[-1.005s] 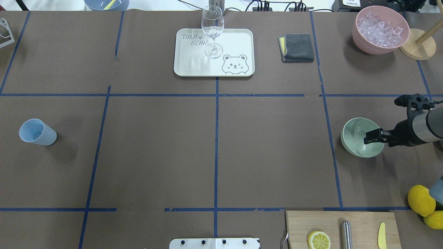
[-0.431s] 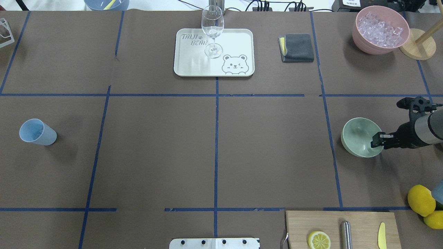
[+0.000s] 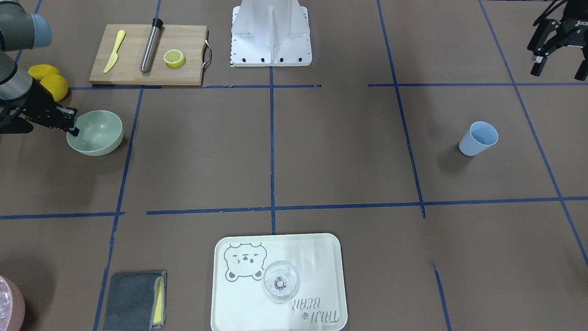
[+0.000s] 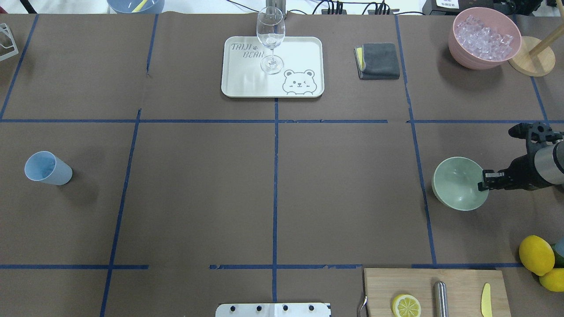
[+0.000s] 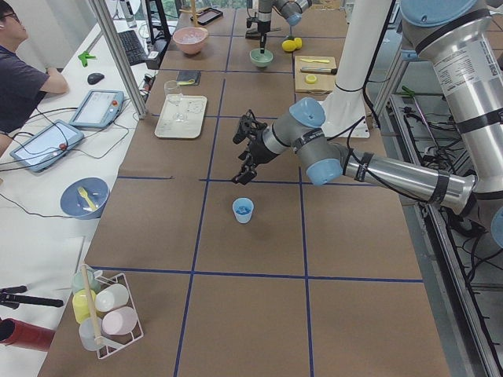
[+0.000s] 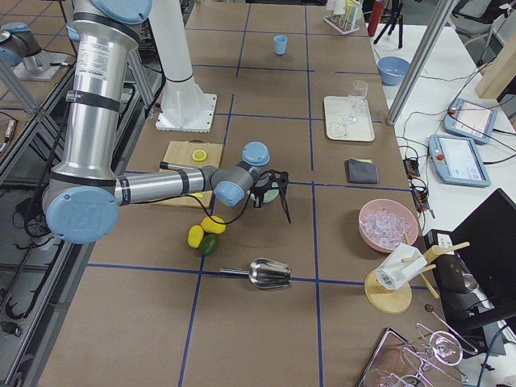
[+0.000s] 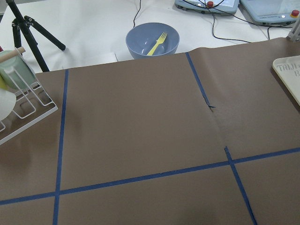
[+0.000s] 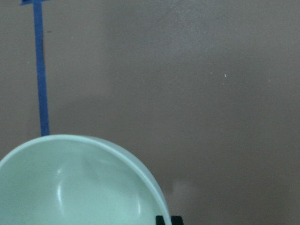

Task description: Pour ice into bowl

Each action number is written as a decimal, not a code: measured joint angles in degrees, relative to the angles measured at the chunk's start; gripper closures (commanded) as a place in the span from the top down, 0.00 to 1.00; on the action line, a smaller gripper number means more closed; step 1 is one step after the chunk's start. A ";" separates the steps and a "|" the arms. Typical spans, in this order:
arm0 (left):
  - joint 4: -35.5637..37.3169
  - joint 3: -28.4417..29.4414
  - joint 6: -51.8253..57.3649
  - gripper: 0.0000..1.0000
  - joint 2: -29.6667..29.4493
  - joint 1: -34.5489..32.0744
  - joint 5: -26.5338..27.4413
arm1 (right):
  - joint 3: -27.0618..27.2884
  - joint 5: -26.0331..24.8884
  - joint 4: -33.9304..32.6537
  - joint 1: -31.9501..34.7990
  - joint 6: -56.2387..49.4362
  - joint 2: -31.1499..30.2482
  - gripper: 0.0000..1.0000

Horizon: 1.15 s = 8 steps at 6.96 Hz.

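The pale green bowl (image 4: 456,185) stands at the right of the table; it also shows in the front view (image 3: 98,133) and fills the lower left of the right wrist view (image 8: 70,187). My right gripper (image 4: 482,181) is shut on the bowl's right rim, its tips showing close together in the wrist view (image 8: 168,219). Clear ice cubes (image 4: 484,35) fill a pink container (image 4: 460,50) at the far right corner. My left gripper (image 3: 558,64) is open and empty, raised near the blue cup (image 4: 46,168). I cannot tell what the cup holds.
A tray (image 4: 308,48) with a wine glass (image 4: 270,39) and a grey cloth (image 4: 379,60) lie at the far side. A cutting board (image 4: 458,281), lemons (image 4: 536,254) and a metal scoop (image 6: 270,274) lie near the bowl.
My right gripper has drawn back from over the bowl's inside to its right rim. The bowl has shifted a little towards the near edge.
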 measured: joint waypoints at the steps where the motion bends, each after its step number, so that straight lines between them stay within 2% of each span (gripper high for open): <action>1: -2.05 0.01 -3.35 0.99 0.98 3.75 3.97 | 1.31 2.02 -0.35 0.99 0.10 -0.01 0.00; 3: -6.17 0.13 -11.59 0.99 4.04 14.61 15.33 | 3.44 6.82 -1.70 2.98 2.97 1.95 0.00; 4: -7.21 0.44 -15.11 0.99 4.93 19.51 20.60 | 4.00 8.12 -3.78 3.10 6.58 5.76 0.00; 6: -10.87 4.71 -22.36 0.99 5.77 29.29 32.14 | 4.42 7.85 -11.20 -0.91 16.19 17.65 0.00; 8: -16.53 12.90 -27.96 0.99 5.56 37.32 42.15 | 4.12 3.24 -24.01 -9.01 22.78 32.46 0.00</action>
